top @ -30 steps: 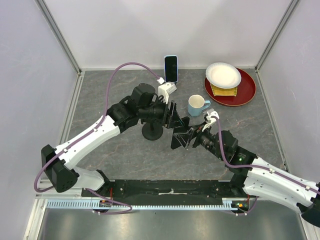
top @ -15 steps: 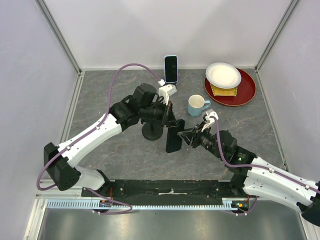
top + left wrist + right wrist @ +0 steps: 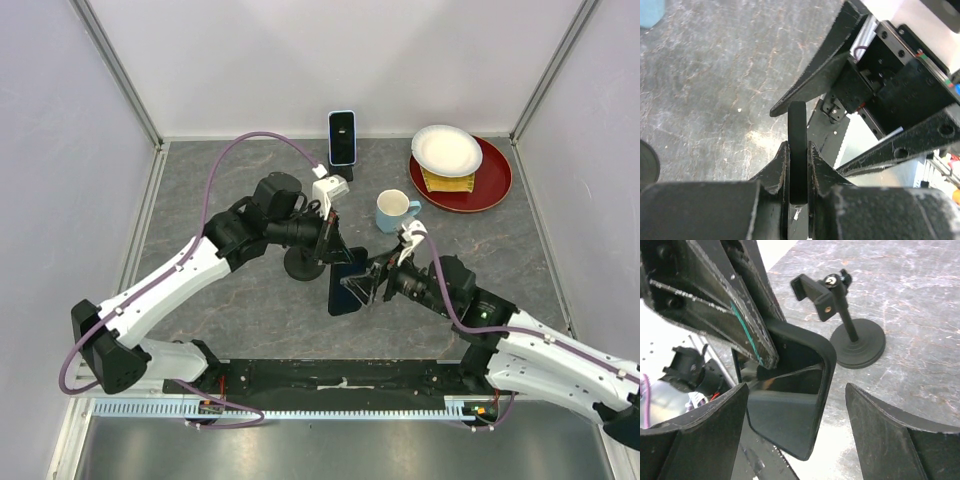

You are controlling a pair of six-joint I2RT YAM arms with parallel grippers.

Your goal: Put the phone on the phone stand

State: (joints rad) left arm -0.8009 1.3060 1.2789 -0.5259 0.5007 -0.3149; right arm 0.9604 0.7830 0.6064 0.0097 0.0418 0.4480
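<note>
Carrying step: my left gripper (image 3: 798, 150) pinches the phone (image 3: 785, 410), right gripper (image 3: 795, 415) gapes empty; next, right gripper closes on the phone and left lets go.

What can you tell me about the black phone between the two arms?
The phone is a slim black slab with rounded corners and a glossy, dark screen. It is held on edge and tilted, beside the phone stand, not on it. The left end effector is shut on it, pinching across its thickness. The right end effector is open and straddles it; contact there is unclear.
</note>
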